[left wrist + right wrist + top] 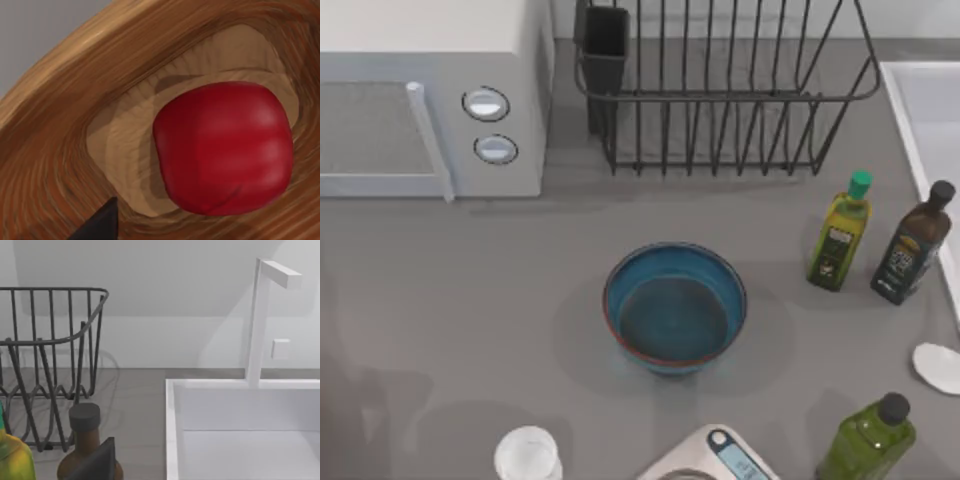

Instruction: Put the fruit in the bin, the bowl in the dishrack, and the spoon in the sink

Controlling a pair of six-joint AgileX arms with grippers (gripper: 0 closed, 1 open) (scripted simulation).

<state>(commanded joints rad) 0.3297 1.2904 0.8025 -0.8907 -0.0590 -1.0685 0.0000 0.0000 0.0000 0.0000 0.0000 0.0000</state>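
Top view, bowl: the blue bowl stands upright mid-table, well apart from the dishrack at the far edge; it looks not yet moved, so racking it remains to be done.
Top view, sink: the sink shows as a pale rim at the table's right edge, behind two oil bottles.
Top view, spoon: a pale oval at the right edge, likely the spoon, lies on the table just outside the basin, so it is not yet in the sink.
Top view, other things: a white microwave stands far left, a white cup and a kitchen scale at the near edge.
Left wrist view, fruit: the red fruit sits in the hollow of a wooden bin, apparently delivered.
Left wrist view, left gripper: one dark fingertip shows above the wood, clear of the fruit; whether the jaws are apart or together cannot be told.
Right wrist view, right gripper: one dark fingertip shows in front of a brown bottle, facing the sink and its faucet; its jaw state cannot be told either.
Right wrist view, judgement: this arm seems placed near the sink side, handy for the spoon.
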